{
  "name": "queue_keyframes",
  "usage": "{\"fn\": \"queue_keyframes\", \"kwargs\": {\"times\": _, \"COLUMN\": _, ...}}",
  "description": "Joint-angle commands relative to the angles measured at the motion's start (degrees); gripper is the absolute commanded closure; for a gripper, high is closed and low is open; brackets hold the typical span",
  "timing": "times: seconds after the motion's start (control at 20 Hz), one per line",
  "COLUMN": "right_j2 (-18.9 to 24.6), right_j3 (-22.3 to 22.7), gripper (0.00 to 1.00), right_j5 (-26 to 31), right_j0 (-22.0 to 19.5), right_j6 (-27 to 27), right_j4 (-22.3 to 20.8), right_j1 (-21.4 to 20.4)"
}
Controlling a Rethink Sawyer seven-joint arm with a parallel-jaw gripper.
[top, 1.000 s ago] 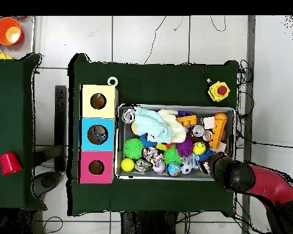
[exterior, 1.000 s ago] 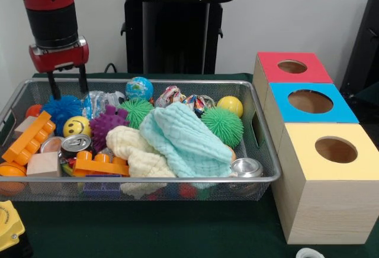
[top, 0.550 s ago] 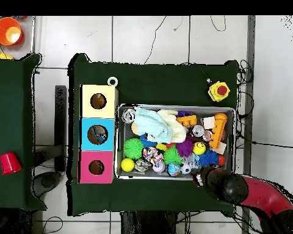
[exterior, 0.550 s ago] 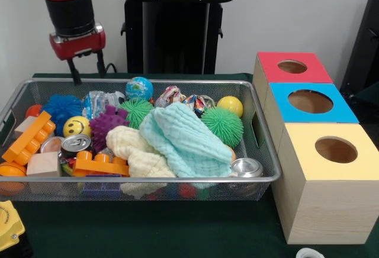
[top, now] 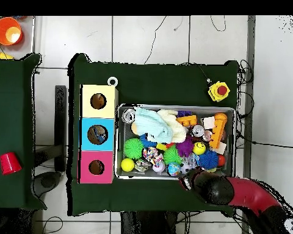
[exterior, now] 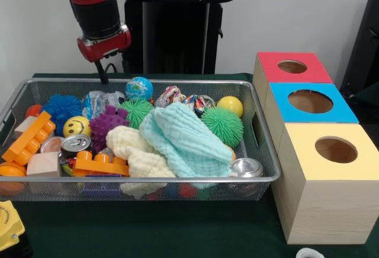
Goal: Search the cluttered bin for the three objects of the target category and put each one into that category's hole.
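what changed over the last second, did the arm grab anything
No grab. The gripper moved from above the blue spiky ball at one end of the wire bin and travelled along the bin's far rim, toward the globe ball. It carries nothing. The cloths, balls, cans and blocks lie as before, and the three boxes have not moved.

A robotics lab / test cell is being shown: a table (top: 155, 79) covered w/ dark green cloth is being used on a pale tiled floor (top: 149, 39), w/ loose cables (top: 246, 79) being run across it. A red emergency-stop button (top: 218, 91) in a yellow housing is being kept on the table, and a second green table (top: 11, 122) w/ a red cup (top: 9, 163) is being seen beside it
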Motion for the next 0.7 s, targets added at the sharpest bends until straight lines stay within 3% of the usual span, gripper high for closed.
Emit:
{"fn": "queue_keyframes", "kwargs": {"times": 0.05, "right_j2": 7.15, "right_j3": -0.83, "gripper": 0.00, "right_j5": -2.83, "right_j0": -0.06, "right_j6": -1.10, "right_j4": -2.44, "right_j1": -0.09}}
{"fn": "queue_keyframes", "kwargs": {"times": 0.25, "right_j2": 7.92, "right_j3": -1.08, "gripper": 0.00, "right_j5": -1.59, "right_j0": -0.64, "right_j6": -1.49, "right_j4": -2.19, "right_j1": -1.69}}
{"fn": "queue_keyframes", "kwargs": {"times": 0.7, "right_j2": 6.58, "right_j3": -5.23, "gripper": 0.00, "right_j5": -2.24, "right_j0": -0.16, "right_j6": -1.38, "right_j4": -4.79, "right_j1": 1.32}}
